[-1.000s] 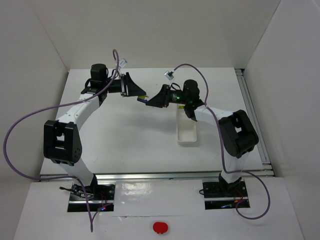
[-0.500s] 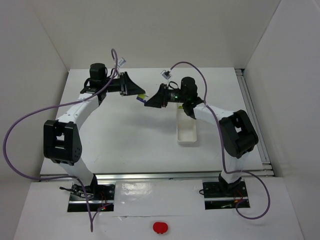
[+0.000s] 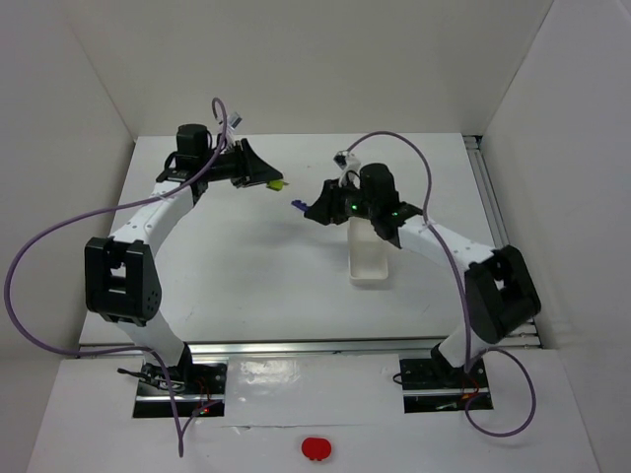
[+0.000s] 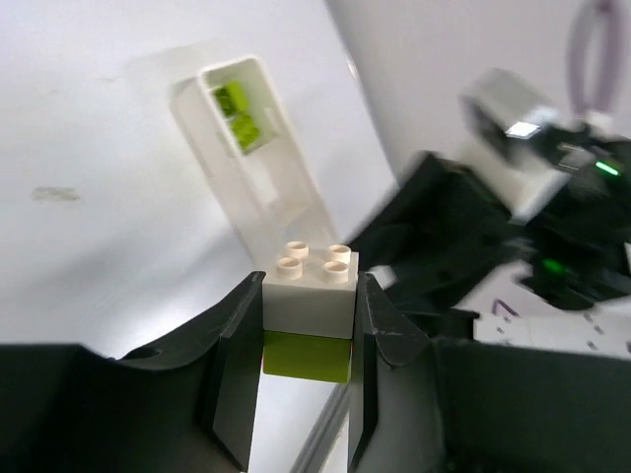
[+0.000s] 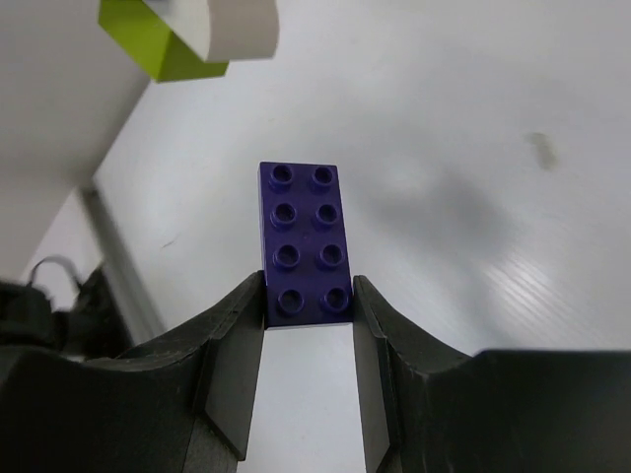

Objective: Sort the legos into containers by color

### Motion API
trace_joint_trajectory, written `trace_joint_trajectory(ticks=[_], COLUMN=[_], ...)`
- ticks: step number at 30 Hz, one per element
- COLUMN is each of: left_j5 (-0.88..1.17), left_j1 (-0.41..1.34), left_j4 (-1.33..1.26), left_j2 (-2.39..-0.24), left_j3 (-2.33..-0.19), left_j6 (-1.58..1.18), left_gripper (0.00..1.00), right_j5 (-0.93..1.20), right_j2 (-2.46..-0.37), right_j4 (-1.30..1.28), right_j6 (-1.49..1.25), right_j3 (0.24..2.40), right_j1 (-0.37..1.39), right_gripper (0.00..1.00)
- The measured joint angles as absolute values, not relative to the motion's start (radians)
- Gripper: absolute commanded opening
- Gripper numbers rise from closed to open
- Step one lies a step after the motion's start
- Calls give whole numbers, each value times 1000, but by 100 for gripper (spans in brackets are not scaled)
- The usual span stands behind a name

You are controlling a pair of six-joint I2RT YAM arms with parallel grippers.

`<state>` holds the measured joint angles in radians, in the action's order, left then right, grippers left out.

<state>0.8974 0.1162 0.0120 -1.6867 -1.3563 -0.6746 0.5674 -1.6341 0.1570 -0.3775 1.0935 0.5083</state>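
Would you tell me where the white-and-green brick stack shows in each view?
Top: the stack sits upper left of centre.
Left wrist: bottom centre, clamped in the left gripper.
Right wrist: top left corner, cut by the edge.
Shared landmark: the white table.

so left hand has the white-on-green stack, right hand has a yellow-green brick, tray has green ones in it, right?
One slip: the right hand holds a dark purple brick, not yellow-green, per the right wrist view. The white-on-green stack in the left hand and the green bricks in the tray stand.
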Motion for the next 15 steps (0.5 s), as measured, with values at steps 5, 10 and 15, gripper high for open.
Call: trace_joint_trajectory(ticks=[5, 10, 15], left_j5=[755, 694, 678], left_j1=[104, 100, 100], left_j4=[122, 159, 160], left_j2=[-1674, -1646, -1629], left_j3=[-1364, -1363, -1361], left_j6=[-629, -616, -604], left_gripper=[0, 0, 0], right_j5=[203, -45, -156], right_j2=[-1385, -1331, -1438], right_j4=[43, -70, -164], right_j6=[-366, -369, -365], right_j3=[969, 939, 941], right_j1=[508, 490, 466], right_gripper=[5, 5, 8])
